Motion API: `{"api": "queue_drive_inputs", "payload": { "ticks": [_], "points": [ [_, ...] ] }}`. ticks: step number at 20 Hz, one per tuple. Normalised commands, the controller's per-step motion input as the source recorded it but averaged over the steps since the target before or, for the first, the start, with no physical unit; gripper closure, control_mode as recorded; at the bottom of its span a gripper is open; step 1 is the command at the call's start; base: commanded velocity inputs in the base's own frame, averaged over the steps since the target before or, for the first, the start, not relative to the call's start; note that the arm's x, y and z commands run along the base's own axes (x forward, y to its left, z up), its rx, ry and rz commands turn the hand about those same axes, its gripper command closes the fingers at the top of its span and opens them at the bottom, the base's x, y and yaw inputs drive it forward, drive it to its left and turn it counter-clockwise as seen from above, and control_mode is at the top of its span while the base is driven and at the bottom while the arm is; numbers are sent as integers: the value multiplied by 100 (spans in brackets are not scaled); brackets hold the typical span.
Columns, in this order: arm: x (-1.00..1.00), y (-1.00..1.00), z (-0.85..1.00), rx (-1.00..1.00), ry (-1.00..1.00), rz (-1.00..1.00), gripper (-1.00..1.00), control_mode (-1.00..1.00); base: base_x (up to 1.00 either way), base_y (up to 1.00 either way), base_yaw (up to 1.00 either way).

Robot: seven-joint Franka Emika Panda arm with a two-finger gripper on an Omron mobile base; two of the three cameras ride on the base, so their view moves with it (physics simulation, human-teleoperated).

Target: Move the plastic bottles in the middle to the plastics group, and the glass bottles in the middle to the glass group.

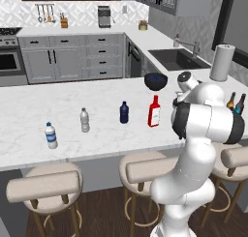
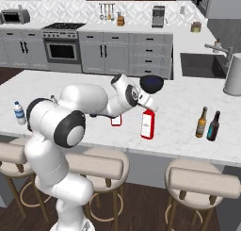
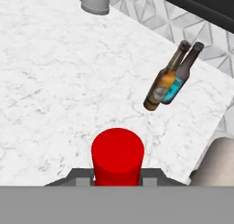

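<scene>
My gripper [image 2: 149,108] is shut on the red cap [image 3: 118,154] of a red glass bottle [image 2: 147,125] with a white label, held upright at the counter's front. In the hand view the cap sits between my fingertips [image 3: 83,176]. A second red bottle [image 1: 154,111] stands left of it, partly behind my arm [image 2: 116,120]. The navy plastic bottle [image 1: 124,112] stands further left. Two clear water bottles [image 1: 85,120] [image 1: 51,135] form the plastics group at the left. The glass group, a brown bottle [image 2: 201,122] and a dark teal bottle [image 2: 213,126], stands to the right, ahead of the hand [image 3: 165,83].
A dark bowl [image 2: 151,84] sits behind the red bottles. A paper towel roll [image 2: 233,74] stands at the far right beside the sink [image 1: 177,58]. Bar stools [image 2: 200,183] line the counter's near edge [image 2: 188,152].
</scene>
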Motion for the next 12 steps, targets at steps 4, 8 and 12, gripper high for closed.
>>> {"api": "queue_drive_inputs", "payload": {
  "ticks": [4, 8, 12],
  "points": [
    [3, -50, -6, -2, -20, -21, 100, -100, 0, 0, 0],
    [7, -43, -2, -7, -18, -15, 100, -100, 0, 0, 0],
    [6, -44, -3, -9, -7, -14, 100, -100, 0, 0, 0]
  ]
}}
